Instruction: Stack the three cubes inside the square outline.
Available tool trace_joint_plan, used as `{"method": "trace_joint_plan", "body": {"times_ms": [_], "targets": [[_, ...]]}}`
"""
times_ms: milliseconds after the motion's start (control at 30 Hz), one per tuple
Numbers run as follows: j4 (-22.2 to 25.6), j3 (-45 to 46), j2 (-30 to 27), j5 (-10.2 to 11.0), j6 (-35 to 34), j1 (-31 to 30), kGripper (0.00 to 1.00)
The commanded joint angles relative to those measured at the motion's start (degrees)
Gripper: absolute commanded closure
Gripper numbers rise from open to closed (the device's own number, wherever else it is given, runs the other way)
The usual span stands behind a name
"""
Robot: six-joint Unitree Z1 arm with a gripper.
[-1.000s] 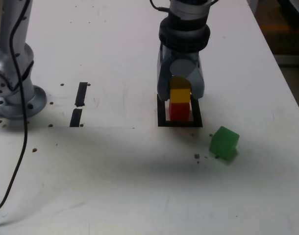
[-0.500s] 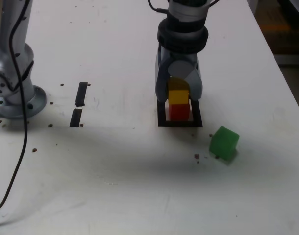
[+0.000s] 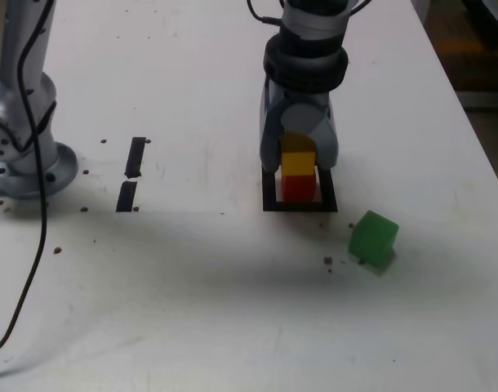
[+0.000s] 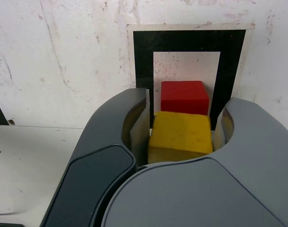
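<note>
The yellow cube [image 3: 298, 156] sits on top of the red cube [image 3: 298, 187], and both stand inside the square outline [image 3: 270, 192] just right of centre in the exterior view, on the white desk [image 3: 192, 269]. The end effector [image 3: 299, 153] reaches down around the yellow cube, one finger on each side. In the wrist view a thin gap shows between the yellow cube [image 4: 181, 136] and the finger plate [image 4: 140, 133] beside it, so the jaws look slightly parted and not clamped on the cube, though the other side is too tight to read. The step in hand appears to be letting go of the second cube on the stack. The green cube [image 3: 373, 238] lies on the desk toward the lower right of the exterior view, outside the outline and turned at an angle. The next move would call for the jaws to clear the yellow cube and lift straight up without nudging the stack, then reach for the green cube.
</note>
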Motion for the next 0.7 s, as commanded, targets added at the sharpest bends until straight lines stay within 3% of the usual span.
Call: {"method": "trace_joint_plan", "body": {"times_ms": [0,367,667], "targets": [[-0.16,0.13,0.3,0.06,-0.07,-0.07,0.38],[-1.51,1.21,-0.17,0.62,0.64,-0.07,0.04],[-1.43,2.51,-3.45,1.46,0.88,-0.07,0.0]]}}
